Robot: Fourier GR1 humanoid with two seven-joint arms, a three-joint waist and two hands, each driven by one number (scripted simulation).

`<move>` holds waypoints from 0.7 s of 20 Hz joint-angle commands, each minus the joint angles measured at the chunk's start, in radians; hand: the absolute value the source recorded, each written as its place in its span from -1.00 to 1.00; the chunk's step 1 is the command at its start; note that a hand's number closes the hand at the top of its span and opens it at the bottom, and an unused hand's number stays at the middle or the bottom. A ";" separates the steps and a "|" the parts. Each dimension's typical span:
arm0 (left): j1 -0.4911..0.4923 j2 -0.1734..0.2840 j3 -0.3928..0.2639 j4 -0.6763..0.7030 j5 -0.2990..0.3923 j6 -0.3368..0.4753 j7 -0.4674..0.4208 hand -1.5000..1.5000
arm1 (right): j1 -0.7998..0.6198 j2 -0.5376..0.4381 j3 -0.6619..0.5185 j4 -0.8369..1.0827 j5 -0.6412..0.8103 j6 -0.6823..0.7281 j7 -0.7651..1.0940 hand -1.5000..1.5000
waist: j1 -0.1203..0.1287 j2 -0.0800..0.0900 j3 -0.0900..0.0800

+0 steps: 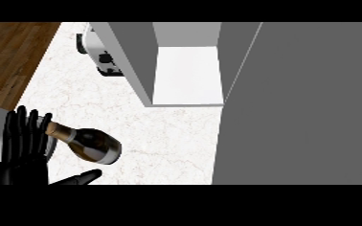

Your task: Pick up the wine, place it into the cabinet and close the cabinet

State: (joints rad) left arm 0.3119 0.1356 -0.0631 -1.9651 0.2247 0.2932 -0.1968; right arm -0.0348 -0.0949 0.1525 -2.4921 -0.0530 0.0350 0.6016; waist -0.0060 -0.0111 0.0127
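Wine bottle (88, 143) stands on its base on the white marble table (163, 139), lower left of the head view, just right of the left hand (27, 143). Long axis runs diagonal: gold-foil neck points up-left toward the hand's fingers, fat base points down-right, away from it. Neck tip appears to touch or nearly touch the fingers; can't tell which.

Left hand sits at the view's left edge w/ fingers straight and pointing up, spread wide, thumb (78, 178) sticking out to the right below the bottle. Nothing held; bottle stands in the gap btwn fingers and thumb but nothing is curled round it. Right hand not seen anywhere.

Cabinet (187, 72) is up and to the right of the bottle, open, w/ a pale bare shelf showing inside. Its grey door (290, 105) fills the view's right side, swung out toward the robot. Small white and black appliance (99, 52) sits behind the cabinet's left wall, partly hidden.

Judgement: still at the pick-up step, placing and closing not begun. Left hand is clearly the nearer one, so the grasp likely falls to it. Since the bottle stands upright, fingers need to close across the body, not along it. Round glass on its base could tip on approach.
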 commanded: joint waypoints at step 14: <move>-0.005 -0.036 0.022 0.376 0.046 -0.142 -0.155 -1.00 | -0.072 0.002 0.006 -0.112 -0.027 -0.036 0.113 -1.00 | -0.003 0.010 -0.014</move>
State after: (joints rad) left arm 0.2806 0.1219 -0.0174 -1.7153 0.2794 0.1821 -0.3212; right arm -0.0921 -0.0939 0.1519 -2.4886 -0.0491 0.0180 0.6338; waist -0.0132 -0.0061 0.0072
